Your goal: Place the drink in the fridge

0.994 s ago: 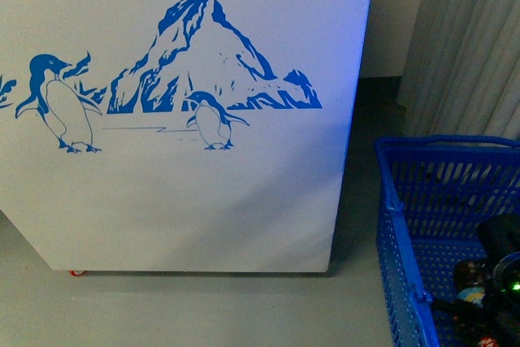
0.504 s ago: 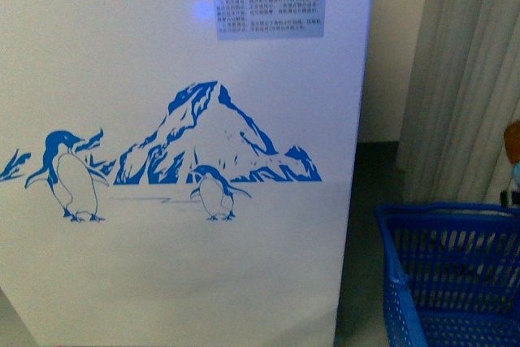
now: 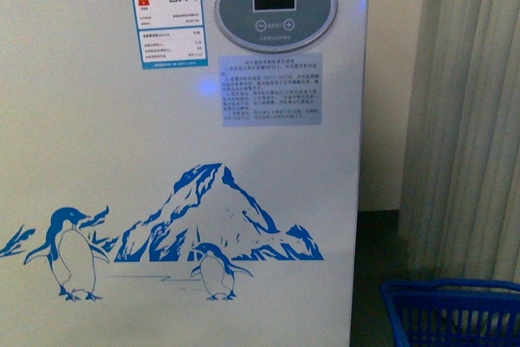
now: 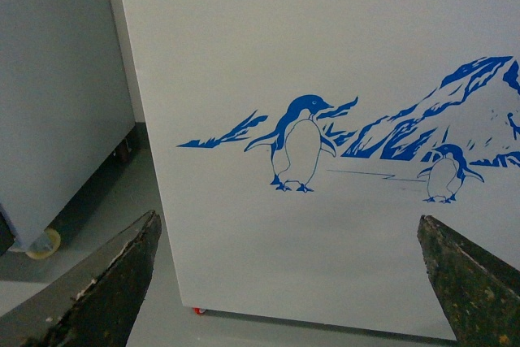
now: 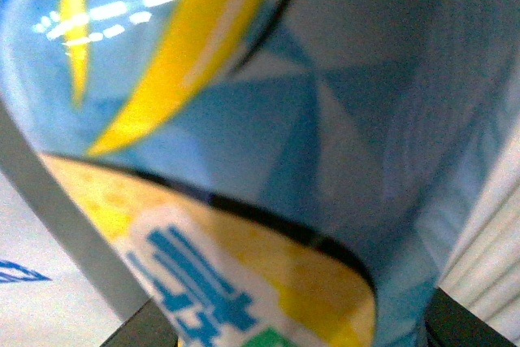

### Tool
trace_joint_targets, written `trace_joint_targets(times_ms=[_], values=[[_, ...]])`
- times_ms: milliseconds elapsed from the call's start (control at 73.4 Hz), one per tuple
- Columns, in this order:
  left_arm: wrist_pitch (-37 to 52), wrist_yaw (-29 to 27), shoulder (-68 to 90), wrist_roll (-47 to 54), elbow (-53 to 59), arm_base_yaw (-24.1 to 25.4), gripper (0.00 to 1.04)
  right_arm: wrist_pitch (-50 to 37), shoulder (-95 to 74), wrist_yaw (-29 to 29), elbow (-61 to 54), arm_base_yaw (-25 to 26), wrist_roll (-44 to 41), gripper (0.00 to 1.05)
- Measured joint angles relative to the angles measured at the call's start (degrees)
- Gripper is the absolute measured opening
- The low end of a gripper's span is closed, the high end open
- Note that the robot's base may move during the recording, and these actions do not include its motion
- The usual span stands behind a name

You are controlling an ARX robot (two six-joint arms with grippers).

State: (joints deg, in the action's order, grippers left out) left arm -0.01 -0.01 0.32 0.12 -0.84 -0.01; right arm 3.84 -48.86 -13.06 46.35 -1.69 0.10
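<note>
The fridge (image 3: 162,160) fills the front view: a white front wall with a blue penguin-and-mountain picture and an oval display (image 3: 275,7) near the top. Its rim and lids are out of view. The drink (image 5: 268,144) fills the right wrist view very close up; only its blue-and-yellow label shows. My right gripper (image 5: 301,339) is shut on it, with dark finger parts at the frame's lower corners. My left gripper (image 4: 288,282) is open and empty, its fingers (image 4: 114,282) wide apart and facing the fridge's lower front (image 4: 325,79). Neither arm shows in the front view.
A blue plastic shopping basket (image 3: 451,310) stands on the floor right of the fridge. Pale curtains (image 3: 471,119) hang behind it. A grey-white cabinet on castors (image 4: 57,95) stands beside the fridge in the left wrist view. The floor is grey.
The front view has risen: the penguin picture slid down the frame, the oval display and labels came into view, and the basket dropped to the bottom right corner.
</note>
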Motion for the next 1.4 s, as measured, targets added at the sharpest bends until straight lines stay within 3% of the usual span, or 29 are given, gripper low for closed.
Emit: trace_joint_targets(times_ms=[381, 1403], values=[[0.0, 0.0, 0.0, 0.0, 0.0, 0.0, 0.97, 5.8, 18.1, -11.9, -1.2, -9.9, -0.4, 0.41], [0.0, 0.0, 0.0, 0.0, 0.0, 0.0, 0.97, 6.7, 20.0, -12.4, -2.7, -9.7, 1.4, 0.40]])
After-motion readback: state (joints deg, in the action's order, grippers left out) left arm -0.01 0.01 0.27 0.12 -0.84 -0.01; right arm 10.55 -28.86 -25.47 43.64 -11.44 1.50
